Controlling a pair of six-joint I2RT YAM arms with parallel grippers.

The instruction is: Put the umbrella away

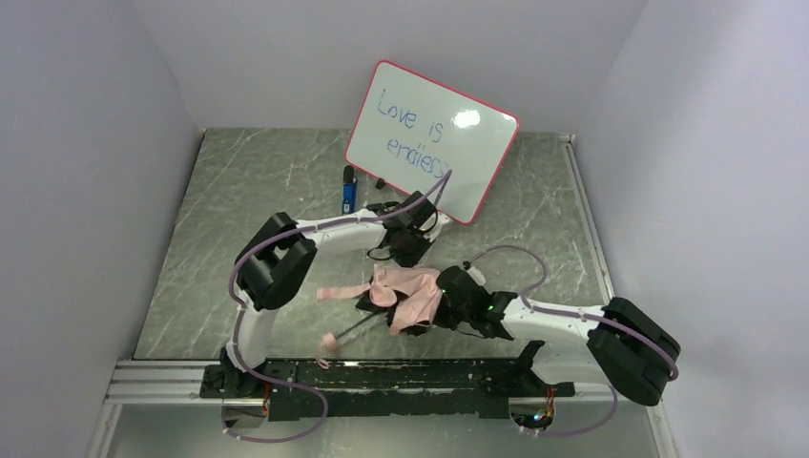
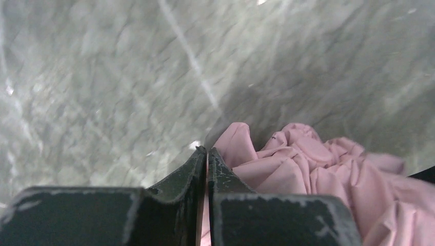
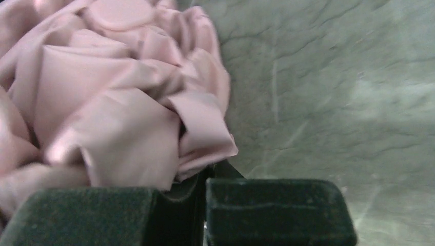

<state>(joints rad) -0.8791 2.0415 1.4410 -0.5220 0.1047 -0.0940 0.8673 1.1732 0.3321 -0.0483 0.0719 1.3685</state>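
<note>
The umbrella point(image 1: 412, 296) lies collapsed mid-table, its pale pink fabric bunched, with a black shaft running down-left to the small pink handle point(image 1: 329, 341). A pink strap point(image 1: 339, 293) trails off to the left. My left gripper point(image 1: 401, 256) reaches down at the bunch's far edge. In the left wrist view its jaws point(image 2: 207, 149) are shut, a thin sliver of pink fabric point(image 2: 308, 164) showing between them. My right gripper point(image 1: 442, 291) is at the bunch's right edge. In the right wrist view it point(image 3: 210, 166) is shut, a fabric fold point(image 3: 128, 102) running into its tips.
A red-framed whiteboard point(image 1: 434, 138) with blue writing leans at the back. A blue marker point(image 1: 349, 191) and a small black piece point(image 1: 380, 183) lie in front of it. Grey walls close in both sides, and a metal rail point(image 1: 162, 380) runs along the near edge.
</note>
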